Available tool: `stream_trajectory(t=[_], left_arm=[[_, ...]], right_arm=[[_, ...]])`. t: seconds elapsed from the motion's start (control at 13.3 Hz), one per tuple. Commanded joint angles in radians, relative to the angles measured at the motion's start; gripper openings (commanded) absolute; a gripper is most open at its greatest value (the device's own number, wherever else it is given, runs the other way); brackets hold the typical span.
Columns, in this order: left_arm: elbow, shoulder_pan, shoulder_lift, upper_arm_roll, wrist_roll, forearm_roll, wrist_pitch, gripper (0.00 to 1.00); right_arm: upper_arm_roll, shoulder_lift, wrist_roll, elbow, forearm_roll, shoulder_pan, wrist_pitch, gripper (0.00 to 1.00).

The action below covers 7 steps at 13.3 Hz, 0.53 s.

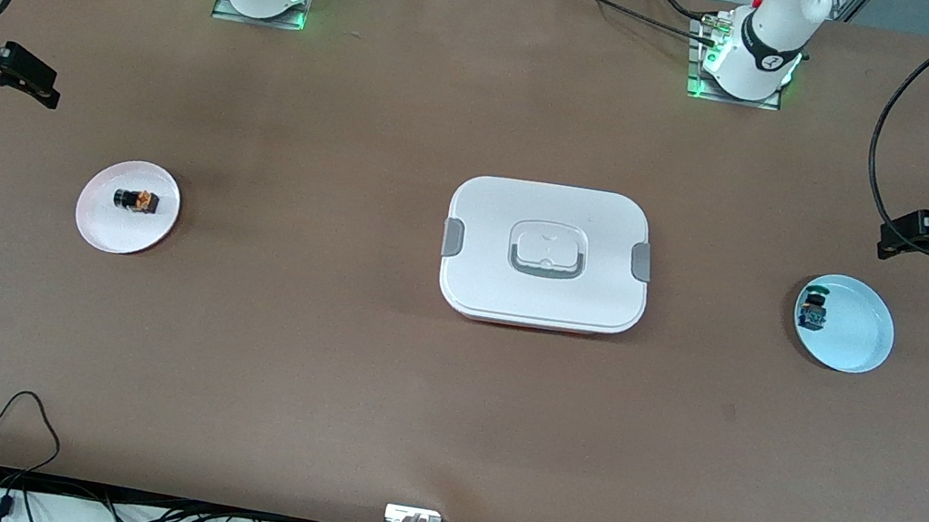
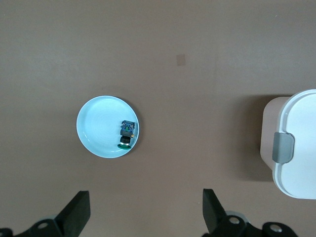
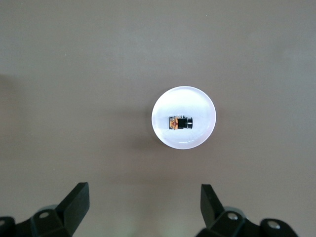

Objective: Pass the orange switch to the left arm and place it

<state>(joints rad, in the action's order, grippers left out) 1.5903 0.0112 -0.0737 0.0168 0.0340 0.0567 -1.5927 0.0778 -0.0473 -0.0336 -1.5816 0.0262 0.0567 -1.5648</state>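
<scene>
Orange switch (image 1: 136, 200): 1 piece, lying on its side on the pink plate (image 1: 101, 230), toward the right arm's end of the worktop (image 1: 319, 368).
Box (image 1: 546, 255): white, lid on, mid-worktop between the 2 plates.
Blue plate (image 1: 853, 342): carries 1 blue-and-green part (image 1: 812, 310), toward the left arm's end.
Right gripper (image 3: 144, 207): aloft above the worktop by the pink plate, fingers spread wide, empty.
Left gripper (image 2: 146, 210): aloft by the blue plate, fingers spread wide, empty.

white box (image 1: 546, 255), pink plate (image 1: 128, 207), blue plate (image 1: 845, 323)
</scene>
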Motion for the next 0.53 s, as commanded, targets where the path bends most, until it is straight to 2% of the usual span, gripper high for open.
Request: stream_trajectory(t=[0.0,0.45], left_arm=[[-0.023,-0.002,-0.005,0.002,0.01,-0.017,0.02,1.0],[-0.023,-0.002,-0.005,0.0,0.012,-0.017,0.033,1.0]], right_arm=[[0.002,0.001,0.02,0.032,-0.005,0.002,0.022,1.0],[0.002,-0.011,0.006,0.037,-0.003,-0.003,0.02,1.0]])
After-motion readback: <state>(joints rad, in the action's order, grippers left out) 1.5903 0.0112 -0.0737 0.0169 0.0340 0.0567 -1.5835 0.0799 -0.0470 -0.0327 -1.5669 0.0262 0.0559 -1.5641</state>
